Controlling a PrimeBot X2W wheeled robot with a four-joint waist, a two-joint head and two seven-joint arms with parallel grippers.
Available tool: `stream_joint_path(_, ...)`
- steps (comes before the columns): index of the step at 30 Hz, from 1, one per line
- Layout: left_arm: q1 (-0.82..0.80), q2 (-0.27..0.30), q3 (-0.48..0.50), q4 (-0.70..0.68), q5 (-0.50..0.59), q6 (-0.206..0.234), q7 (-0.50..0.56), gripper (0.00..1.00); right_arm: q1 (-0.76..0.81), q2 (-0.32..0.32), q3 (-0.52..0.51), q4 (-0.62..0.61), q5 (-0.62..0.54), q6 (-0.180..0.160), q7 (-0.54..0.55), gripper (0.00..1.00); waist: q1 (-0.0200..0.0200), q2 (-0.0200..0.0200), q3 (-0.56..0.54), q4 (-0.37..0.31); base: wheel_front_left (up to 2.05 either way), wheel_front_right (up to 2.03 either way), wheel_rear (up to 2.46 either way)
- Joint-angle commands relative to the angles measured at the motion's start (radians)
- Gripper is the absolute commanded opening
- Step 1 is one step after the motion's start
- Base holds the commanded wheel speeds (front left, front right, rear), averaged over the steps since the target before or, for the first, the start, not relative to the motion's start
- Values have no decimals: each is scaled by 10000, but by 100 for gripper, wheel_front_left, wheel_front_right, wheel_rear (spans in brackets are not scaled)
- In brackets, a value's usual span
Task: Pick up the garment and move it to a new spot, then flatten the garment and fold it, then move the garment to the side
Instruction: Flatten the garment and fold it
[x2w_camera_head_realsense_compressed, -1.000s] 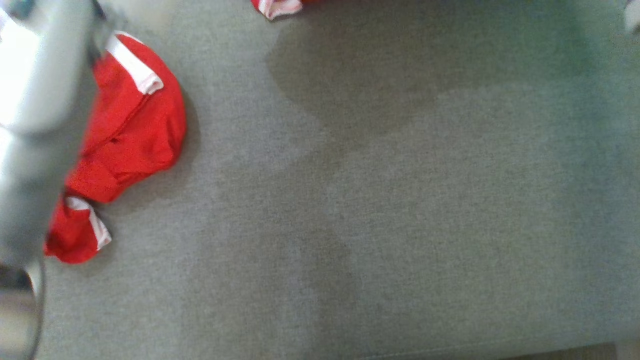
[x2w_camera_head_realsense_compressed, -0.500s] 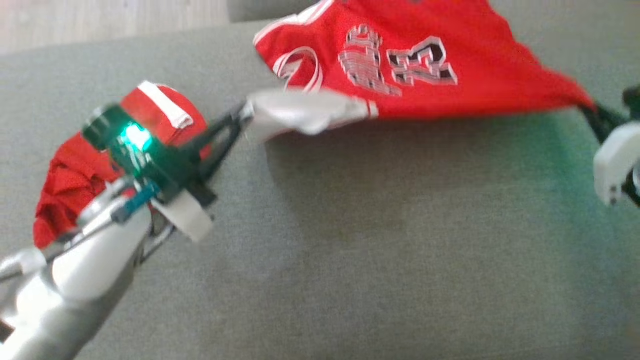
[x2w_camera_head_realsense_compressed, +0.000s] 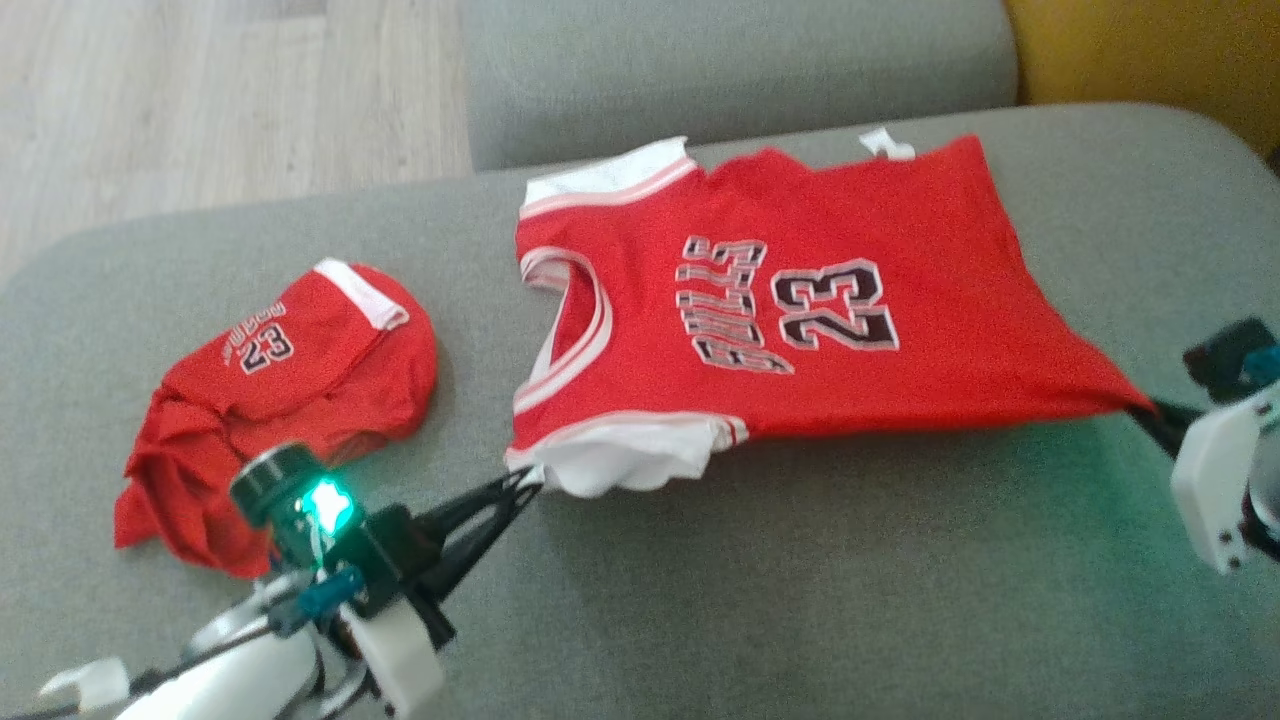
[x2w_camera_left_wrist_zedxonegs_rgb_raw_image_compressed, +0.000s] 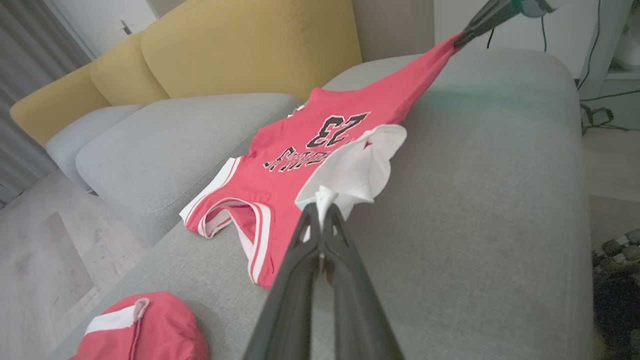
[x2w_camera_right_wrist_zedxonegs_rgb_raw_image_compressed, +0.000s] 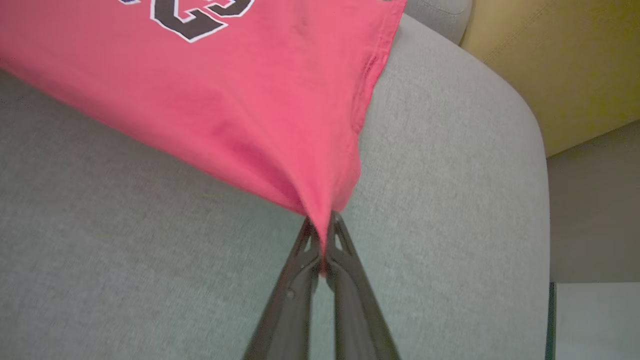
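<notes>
Red jersey (x2w_camera_head_realsense_compressed: 900, 220) with "BULLS 23"

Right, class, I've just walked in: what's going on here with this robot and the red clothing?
The robot holds a red number 23 basketball jersey stretched between both grippers over a grey sofa cushion. The left gripper pinches its white shoulder edge, the right gripper its hem corner. A crumpled pair of red shorts lies to the left, untouched.
</notes>
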Motion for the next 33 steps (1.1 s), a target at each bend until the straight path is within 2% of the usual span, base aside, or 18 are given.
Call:
stream_joint_path(1,-148,568,475,-594,-237,159,135,0,200,-625,87,-322,260,-7,102,0,2,-1,-279,4,0,0,0)
stream_joint_path(6,580,1214,307,-1797,-494,437,957,0,655,-1168,387,-1110,1032,-7,759,0,2,-1,-602,84,0,0,0)
stream_joint_path(11,1119,1856,96,-2747,-840,497,1821,0,1180,-1709,604,-1982,1935,-7,1433,0,2,-1,-854,147,0,0,0)
stream_joint_path(15,1306,2022,-15,-3177,-1121,472,2198,0,1513,-2015,692,-2456,2438,-7,1924,0,2,-1,-923,174,0,0,0)
stream_joint_path(23,1130,1782,-159,-3179,-1012,487,2394,0,1917,-2201,176,-2992,2822,-7,2138,0,2,-1,-841,142,0,0,0)
stream_joint_path(28,680,1506,60,-2736,-1021,523,2280,0,1844,-2078,-254,-3160,2679,-7,2230,0,2,-1,-547,14,0,0,0)
stream_joint_path(33,-57,1380,236,-2068,-1031,313,2244,0,1627,-1732,-809,-3124,2569,-7,2306,0,2,-1,-103,-162,0,0,0)
